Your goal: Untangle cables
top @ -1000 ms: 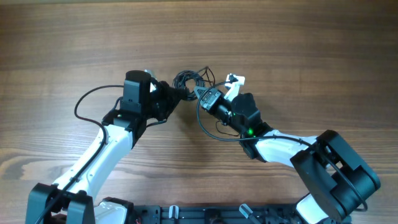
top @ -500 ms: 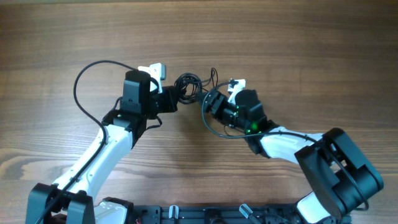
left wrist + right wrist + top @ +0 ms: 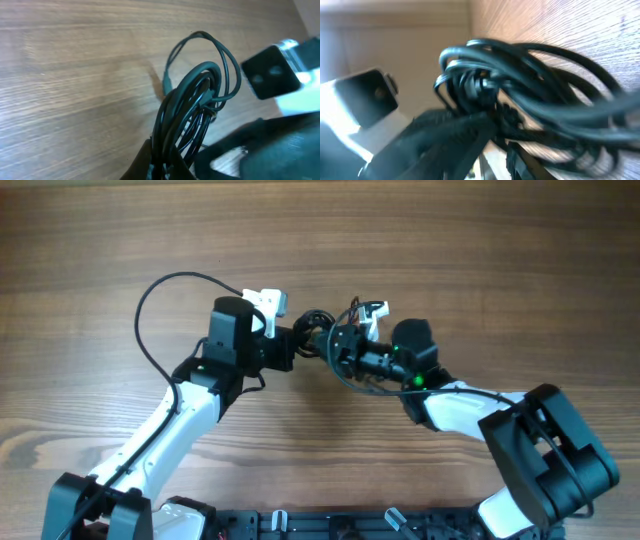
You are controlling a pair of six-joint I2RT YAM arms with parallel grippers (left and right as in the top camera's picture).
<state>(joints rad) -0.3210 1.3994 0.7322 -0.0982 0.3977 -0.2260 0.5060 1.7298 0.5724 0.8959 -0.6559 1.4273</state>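
Overhead, the knotted cables (image 3: 316, 323) sit bunched in the clenched left gripper (image 3: 298, 343) as the right gripper (image 3: 336, 348), which let go a moment ago, closes back in just beside that claw, its own hold impossible to tell, apparently seeking a fresh strand.

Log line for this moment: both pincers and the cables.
left pincer: shut on cables | right pincer: at cables, grip unclear | cables: bundled

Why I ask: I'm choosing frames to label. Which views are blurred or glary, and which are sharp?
Overhead: sharp and evenly lit, though the cables are tiny. Left wrist: cables fairly crisp, the table soft, a white part at the right washed out. Right wrist: heavy blur smears the cables; glare on the wood.
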